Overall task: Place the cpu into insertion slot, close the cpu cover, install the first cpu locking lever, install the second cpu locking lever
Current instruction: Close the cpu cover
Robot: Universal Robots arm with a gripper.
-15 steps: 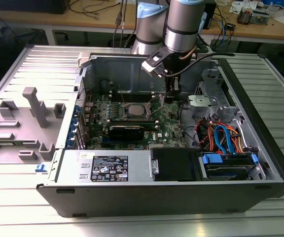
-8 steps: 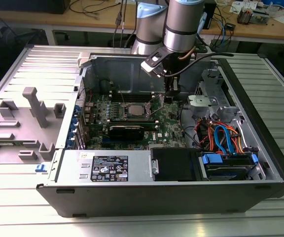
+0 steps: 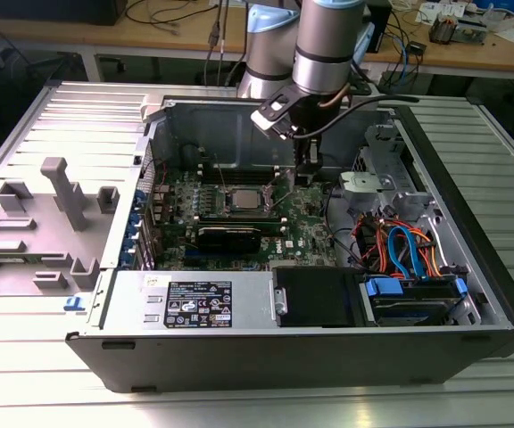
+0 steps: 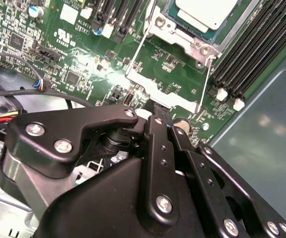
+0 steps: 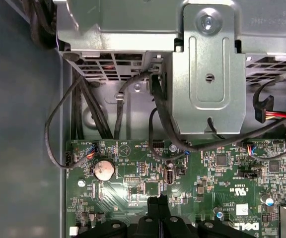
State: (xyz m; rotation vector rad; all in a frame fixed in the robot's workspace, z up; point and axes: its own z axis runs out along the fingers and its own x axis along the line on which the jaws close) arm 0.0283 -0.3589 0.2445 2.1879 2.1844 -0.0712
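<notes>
gripper is sitting low over the green circuit board inside the open computer case; in both wrist views the fingers are looking pressed together, with only a thin seam between them and nothing showing in the pinch; in the exterior view the gripper is hanging just beside the socket area, on the exterior view's right of it.

cpu is lying flat in the insertion slot, silver top facing up, a short way ahead of the fingertips; in the exterior view the cpu is showing as a pale square on the board.

cpu cover is standing open, not down on the chip; its free edge is lying right in front of the fingertips; can't tell whether they are touching it; two thin metal rods are running between slot frame and cover.

memory sticks are sitting beside the slot; coin cell and a metal bracket are lying on the gripper's far side, away from the slot.
</notes>
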